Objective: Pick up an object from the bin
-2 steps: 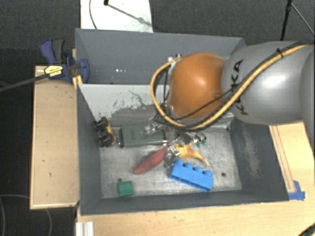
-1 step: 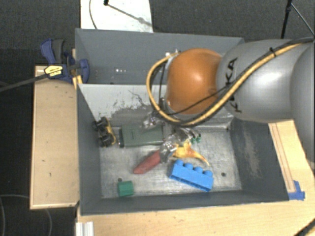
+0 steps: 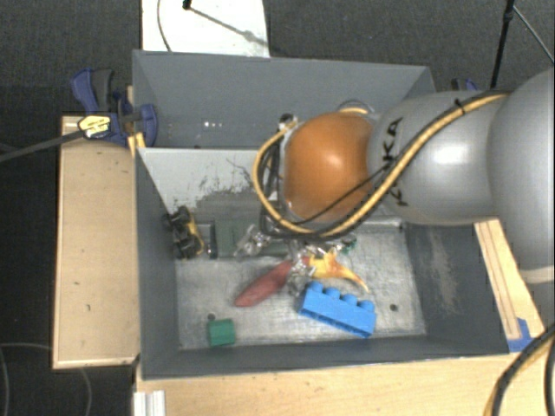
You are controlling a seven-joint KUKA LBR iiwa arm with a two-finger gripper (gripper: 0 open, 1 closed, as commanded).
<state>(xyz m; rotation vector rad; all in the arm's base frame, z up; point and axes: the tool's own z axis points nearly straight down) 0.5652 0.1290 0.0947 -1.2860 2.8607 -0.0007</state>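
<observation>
My gripper hangs low in the middle of the bin, mostly hidden under the arm's wrist. Just below and left of it lies a red elongated thing, its upper end touching or very near the gripper. A yellow toy sits right beside the gripper on its right. In front of that lies a blue studded building brick. Nothing shows as held.
A small green cube rests near the bin's front left. A black-and-yellow toy and a dark green piece lie against the back left of the floor. The arm fills the right rear of the bin.
</observation>
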